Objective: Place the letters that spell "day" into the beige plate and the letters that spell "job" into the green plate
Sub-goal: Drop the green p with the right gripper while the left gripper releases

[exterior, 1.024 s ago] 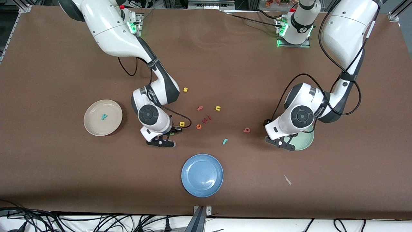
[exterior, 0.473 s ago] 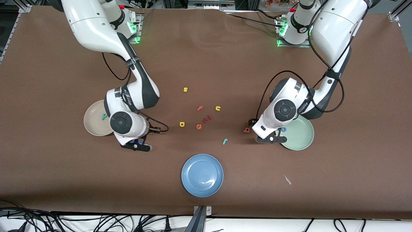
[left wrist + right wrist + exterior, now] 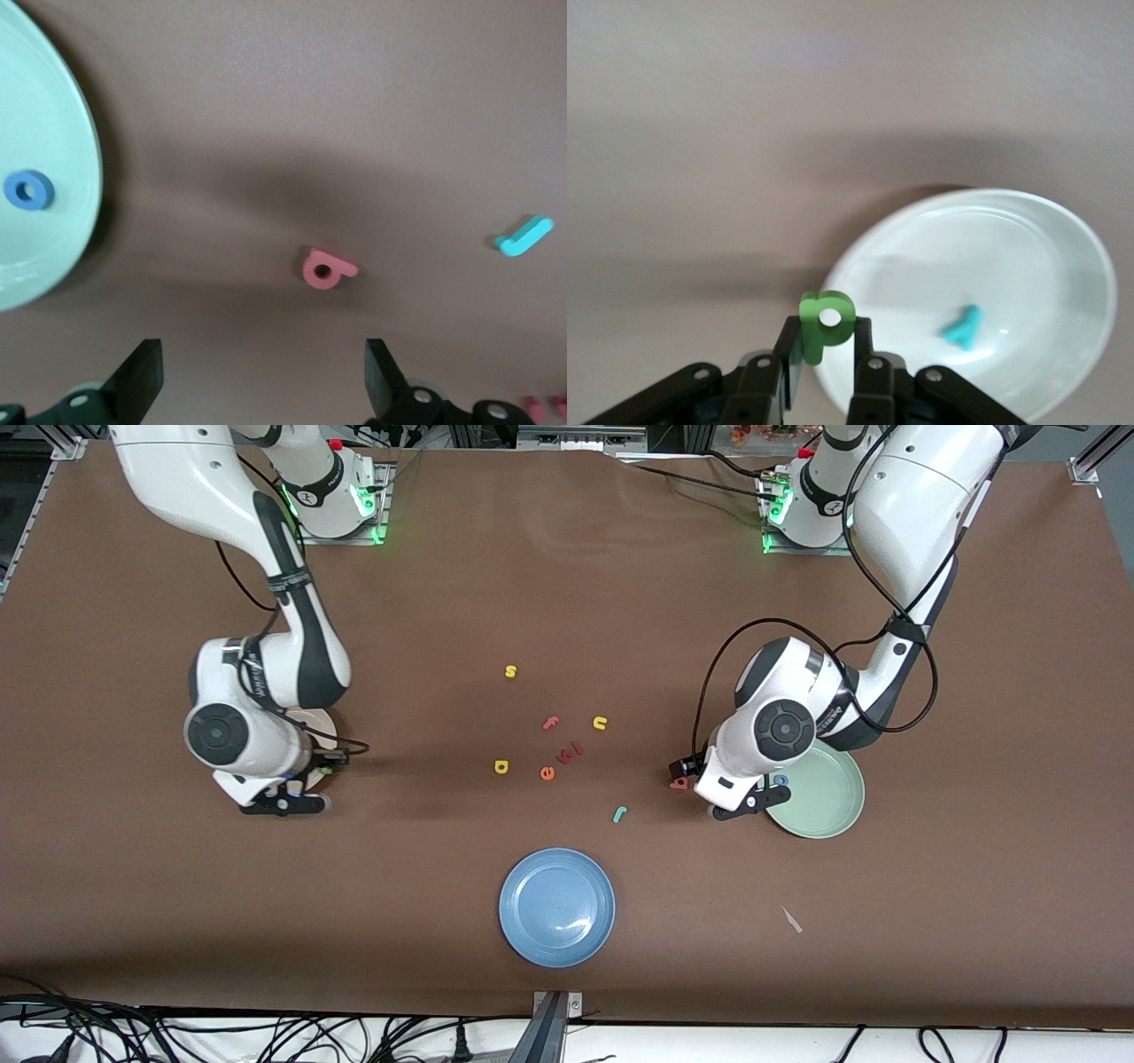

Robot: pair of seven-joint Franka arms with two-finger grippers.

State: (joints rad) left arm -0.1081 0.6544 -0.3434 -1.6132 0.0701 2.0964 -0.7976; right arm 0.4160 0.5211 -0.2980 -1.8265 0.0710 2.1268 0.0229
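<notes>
My right gripper is shut on the dark green d and hangs over the rim of the beige plate, at the right arm's end of the table. The teal y lies in that plate. In the front view the right arm hides most of the beige plate. My left gripper is open and empty above the table, close to the pinkish-red b. The blue o lies in the green plate. The teal j and the yellow a lie on the table.
A blue plate sits near the front camera. Loose letters lie mid-table: yellow s, yellow u, pink f, orange e and a pink pair. A white scrap lies toward the left arm's end.
My right gripper carried the green d from beside the yellow a to the beige plate. My left gripper moved off the green plate toward the b, uncovering the blue o.
</notes>
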